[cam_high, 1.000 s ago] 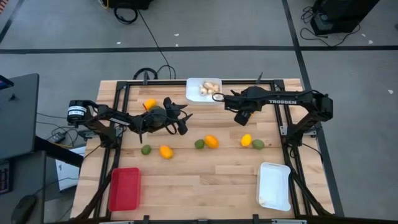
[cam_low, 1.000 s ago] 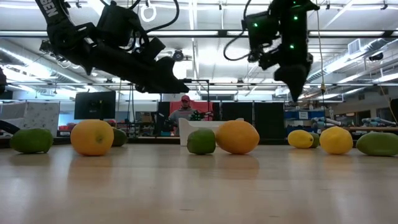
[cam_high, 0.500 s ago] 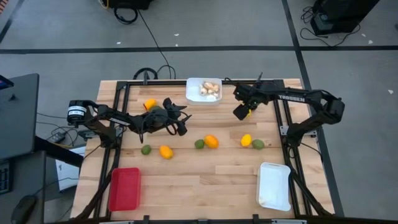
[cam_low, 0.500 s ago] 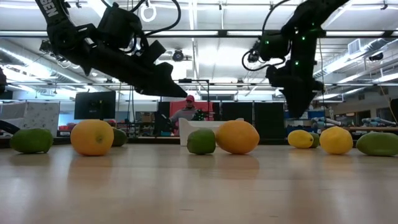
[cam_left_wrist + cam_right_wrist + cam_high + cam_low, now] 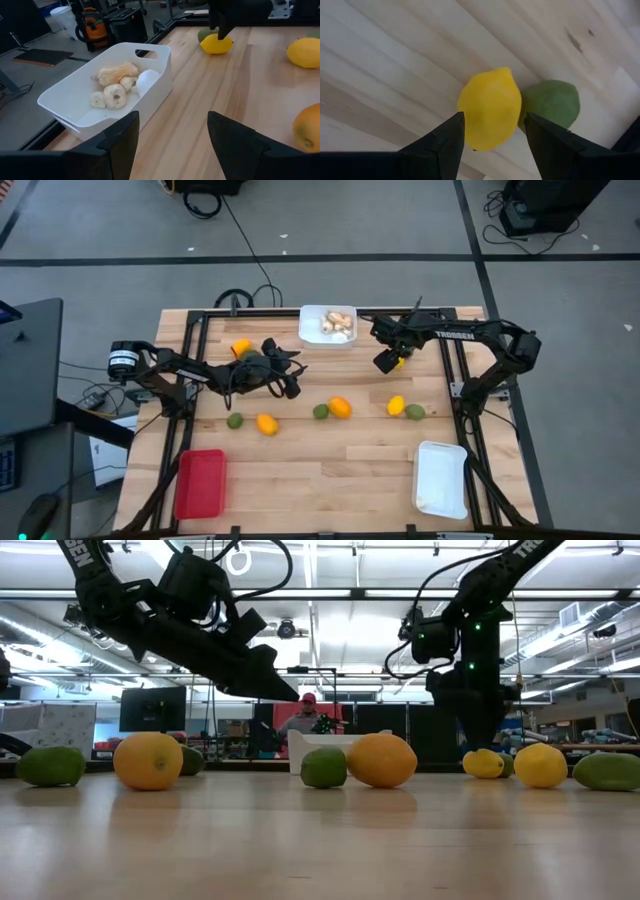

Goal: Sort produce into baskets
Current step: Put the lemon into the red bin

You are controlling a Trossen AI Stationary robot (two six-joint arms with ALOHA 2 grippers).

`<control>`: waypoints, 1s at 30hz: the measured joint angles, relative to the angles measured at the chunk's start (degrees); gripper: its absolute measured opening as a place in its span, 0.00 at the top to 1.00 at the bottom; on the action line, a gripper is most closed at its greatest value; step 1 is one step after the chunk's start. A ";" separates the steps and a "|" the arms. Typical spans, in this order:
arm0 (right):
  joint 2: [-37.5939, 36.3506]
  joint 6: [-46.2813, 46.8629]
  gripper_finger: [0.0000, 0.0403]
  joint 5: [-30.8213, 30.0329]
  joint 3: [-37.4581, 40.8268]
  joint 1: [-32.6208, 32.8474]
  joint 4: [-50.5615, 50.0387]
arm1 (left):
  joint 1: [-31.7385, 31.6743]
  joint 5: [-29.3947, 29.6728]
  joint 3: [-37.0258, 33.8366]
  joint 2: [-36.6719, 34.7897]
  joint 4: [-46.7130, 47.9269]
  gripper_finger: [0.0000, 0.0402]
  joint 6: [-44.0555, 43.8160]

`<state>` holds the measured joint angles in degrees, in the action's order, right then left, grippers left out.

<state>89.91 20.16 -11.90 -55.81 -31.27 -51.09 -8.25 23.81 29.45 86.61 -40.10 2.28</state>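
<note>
- The right end effector [image 5: 388,360] has turned beside the white basket of mushroom pieces [image 5: 311,330] at the far edge of the counter [image 5: 330,465] and has come down over a lemon [image 5: 490,108] to the basket's right; a second ago it hung high, beside that basket.
- This suggests a drop-off is done and the next pick is starting, with the lemon as the likely target.
- In the right wrist view, its fingers [image 5: 438,150] are spread apart with nothing between them. The lemon lies just ahead of the gap, touching a green lime [image 5: 551,104] on its far side.
- The lime's closeness may crowd one finger during the closing.
- The left end effector [image 5: 290,380] has stayed over the left middle of the counter, fingers apart and empty, facing the mushroom basket.
- Loose produce lies in a rough row across the middle: a lime [image 5: 235,421] and an orange fruit [image 5: 266,423] on the left, a lime [image 5: 320,411] touching an orange fruit [image 5: 340,407] at centre, and a lemon [image 5: 396,405] beside a lime [image 5: 415,412] on the right. One more orange fruit [image 5: 241,346] sits by the left arm.
- The red basket [image 5: 200,483] at near left and the white basket [image 5: 441,478] at near right hold nothing visible, so most sorting remains.
</note>
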 joint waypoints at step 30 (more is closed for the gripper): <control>-0.14 -0.75 0.45 6.16 4.98 -1.23 10.19 | 0.09 -0.07 0.00 0.00 0.79 0.40 -2.65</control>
<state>89.78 19.40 -5.74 -50.83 -32.49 -40.91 -8.16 23.75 29.45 86.61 -39.30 -0.37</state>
